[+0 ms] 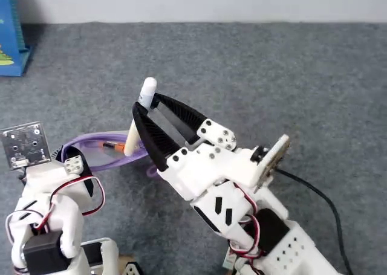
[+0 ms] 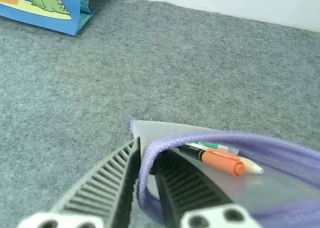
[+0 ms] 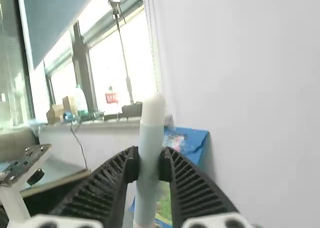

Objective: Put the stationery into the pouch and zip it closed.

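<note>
A clear pouch with a purple zipper edge lies on the grey carpet. My left gripper is shut on the pouch's purple rim and holds it up. Inside the pouch lie an orange pen and a green-marked pen. My right gripper is shut on a white and cream pen that stands steeply, its lower end at the pouch mouth. In the right wrist view the pen sits between the black fingers.
A blue picture box stands at the far left edge of the carpet, also seen as the blue box in the left wrist view. A black cable runs along the right arm's side. Open carpet stretches behind and to the right.
</note>
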You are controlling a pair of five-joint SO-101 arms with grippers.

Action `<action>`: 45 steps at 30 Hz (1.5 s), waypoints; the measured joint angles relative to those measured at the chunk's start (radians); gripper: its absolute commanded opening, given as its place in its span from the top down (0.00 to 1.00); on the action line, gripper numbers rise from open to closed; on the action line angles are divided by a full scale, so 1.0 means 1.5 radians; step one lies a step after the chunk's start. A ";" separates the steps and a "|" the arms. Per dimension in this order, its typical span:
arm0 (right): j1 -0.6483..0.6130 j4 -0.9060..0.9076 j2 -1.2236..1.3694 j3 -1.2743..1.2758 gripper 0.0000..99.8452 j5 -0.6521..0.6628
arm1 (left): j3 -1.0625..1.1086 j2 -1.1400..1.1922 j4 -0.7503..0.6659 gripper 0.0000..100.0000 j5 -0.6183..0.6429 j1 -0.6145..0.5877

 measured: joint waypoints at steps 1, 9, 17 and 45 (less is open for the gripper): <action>0.001 -0.030 0.013 0.011 0.99 0.000 | 0.000 0.000 0.000 0.99 0.000 0.000; -0.002 -0.189 0.178 0.038 0.99 0.000 | 0.000 0.000 0.000 0.99 0.000 0.000; -0.031 -0.243 0.192 0.140 0.98 0.000 | 0.001 0.000 0.000 0.99 0.000 0.001; 0.018 0.425 -0.178 0.073 0.81 -0.056 | 0.004 0.000 0.000 0.99 -0.001 0.001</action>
